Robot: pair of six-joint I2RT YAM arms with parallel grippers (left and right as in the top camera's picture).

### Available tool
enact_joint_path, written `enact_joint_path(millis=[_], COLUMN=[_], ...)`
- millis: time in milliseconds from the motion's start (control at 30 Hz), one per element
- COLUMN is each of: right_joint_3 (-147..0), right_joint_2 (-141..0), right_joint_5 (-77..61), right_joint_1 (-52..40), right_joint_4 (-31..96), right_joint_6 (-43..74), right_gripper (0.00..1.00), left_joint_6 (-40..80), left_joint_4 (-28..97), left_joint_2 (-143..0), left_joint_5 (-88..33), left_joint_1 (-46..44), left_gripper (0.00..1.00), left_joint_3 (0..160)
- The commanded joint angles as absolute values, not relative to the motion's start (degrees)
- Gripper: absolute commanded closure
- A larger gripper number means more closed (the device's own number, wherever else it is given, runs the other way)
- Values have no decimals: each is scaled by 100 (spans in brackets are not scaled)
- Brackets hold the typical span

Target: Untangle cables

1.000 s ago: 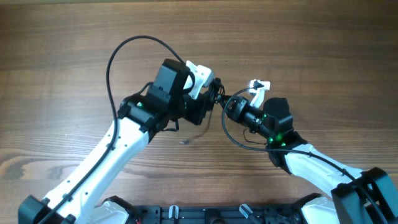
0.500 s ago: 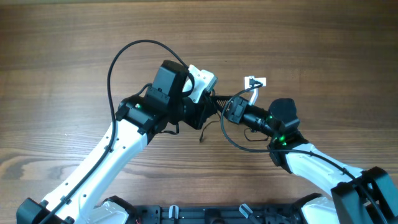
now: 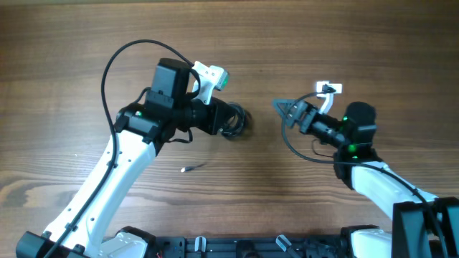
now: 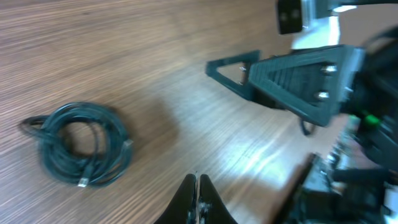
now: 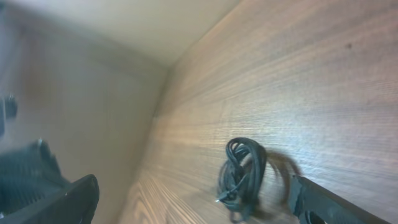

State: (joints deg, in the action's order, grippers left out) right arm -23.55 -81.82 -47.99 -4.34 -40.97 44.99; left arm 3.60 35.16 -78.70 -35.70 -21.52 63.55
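Note:
The cables [image 3: 242,123] lie as one small black coil on the wooden table, with a silvery plug showing in it [image 4: 83,182]. My left gripper [image 3: 228,120] hovers right by the coil; its fingertips [image 4: 197,182] are pressed together and nothing is clearly between them. My right gripper [image 3: 283,110] stands apart to the right, jaws wide open and empty. In the right wrist view the coil [image 5: 244,169] sits ahead between its spread fingers [image 5: 74,198]. A thin strand with a silvery plug [image 3: 188,169] lies in front of the left arm; its far end is hidden.
The thick black loop [image 3: 115,64] fixed to the left arm arches over the table's left half. The right arm's own cable [image 3: 294,147] hangs below its wrist. The robot's base [image 3: 237,247] lines the front edge.
The two grippers have drawn apart: the left arm swung left, the right arm pulled right. The right gripper has opened and let go of the bundle, which now rests by the left gripper.

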Motion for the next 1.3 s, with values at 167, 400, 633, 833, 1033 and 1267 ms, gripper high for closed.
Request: enact_joint_path(millis=[167,400,633,833,1033,1267], right_joint_3=[-2399,-2401,-2399,-2399,-2399,-2399], right_joint_2=[-8219,-8217,-8219,-8219,-8219,-8219], right_joint_5=[-4958,-4429,-4300,-4303,-4283,-4128], right_joint_1=[-292,-292,-292,-292,-292,-294], right_joint_4=[-2827,-2475,-2471,-2399,-2296,-2296], right_joint_6=[3402,3809,3811,3822,4110,4104], right_gripper=[0,0,0,0,0,0], left_joint_6=[1267,3857,4097,4119,4720,4672], left_joint_4=[3494,3496,3339,2998,2888,2893], left_joint_2=[-7918,-8309,-9518,-10353,-10932,-10986], left_joint_5=[-2694,-1081,-1083,-1083,-1074,-674], left_joint_1=[-1975,-1984,-2309,-2633,-2781,-2781], left_gripper=[67,66,60,60,76,96], left_joint_3=[6381,6379,6377,6377,6377,6377])
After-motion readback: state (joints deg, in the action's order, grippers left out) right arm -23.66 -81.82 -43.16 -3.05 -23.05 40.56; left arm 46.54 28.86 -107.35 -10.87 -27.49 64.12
